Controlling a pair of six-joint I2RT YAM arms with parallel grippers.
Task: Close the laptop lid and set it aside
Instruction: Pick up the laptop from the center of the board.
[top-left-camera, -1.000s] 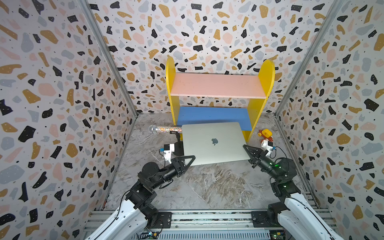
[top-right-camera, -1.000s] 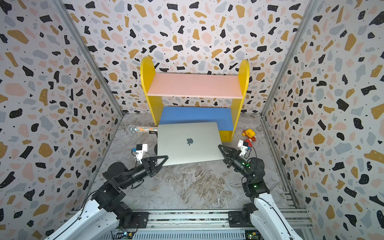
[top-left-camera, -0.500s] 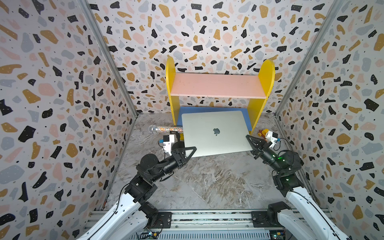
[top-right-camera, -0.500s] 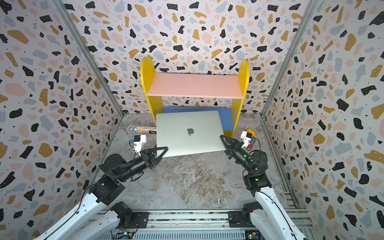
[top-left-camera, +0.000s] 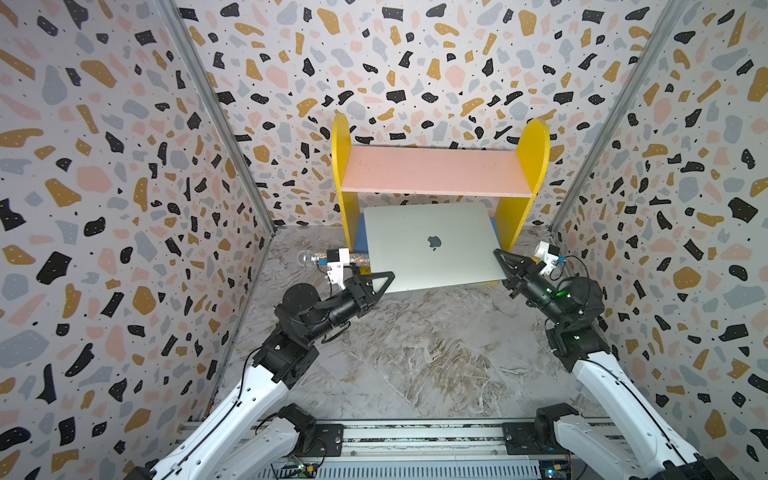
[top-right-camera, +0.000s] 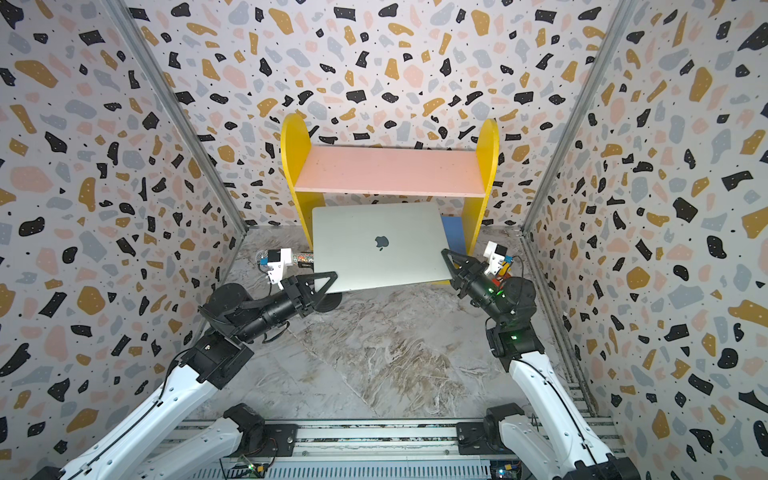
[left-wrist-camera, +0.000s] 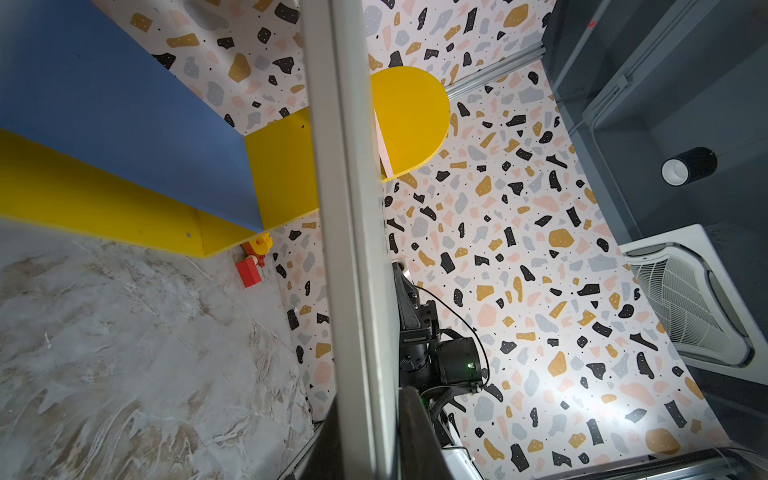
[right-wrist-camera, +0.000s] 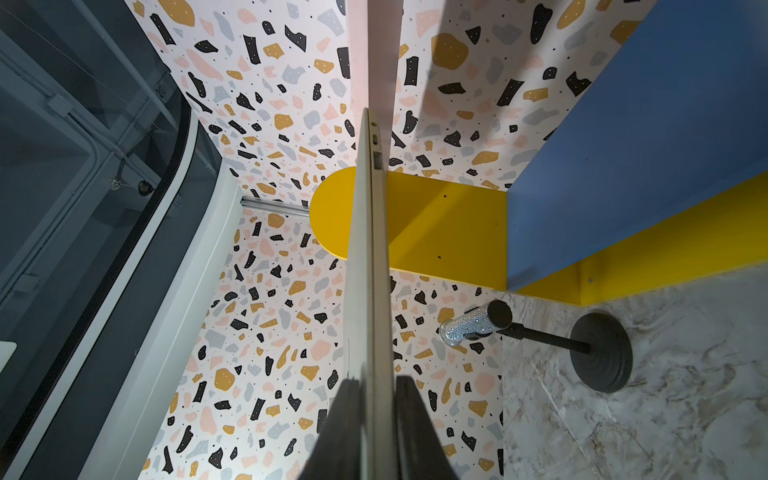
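Clamped with the left gripper on the near left corner of the laptop, pinching the thin edge from above and below. Likewise clenched with the right gripper on the near right corner. Confirmed in both wrist views: dark fingers pressed tight against either face of the silver slab.

Carried off the floor between the two arms, roughly flat, turned a little askew to the shelf. Closed, with the lid down on the base and the apple logo facing up in both top views. Only a fine seam along the side in the right wrist view.

Placed in front of the shelf's lower opening, above the blue board and lower than the pink board. Lined up at the far edge with the pink board's front lip as seen from above; hard to say how far inside, if at all.

Out past the left gripper, a glittery mic on a black stand, round foot on the floor beneath the laptop's left corner. Out past the right gripper, red and yellow blocks on the floor by the shelf's right foot, close to the side wall.
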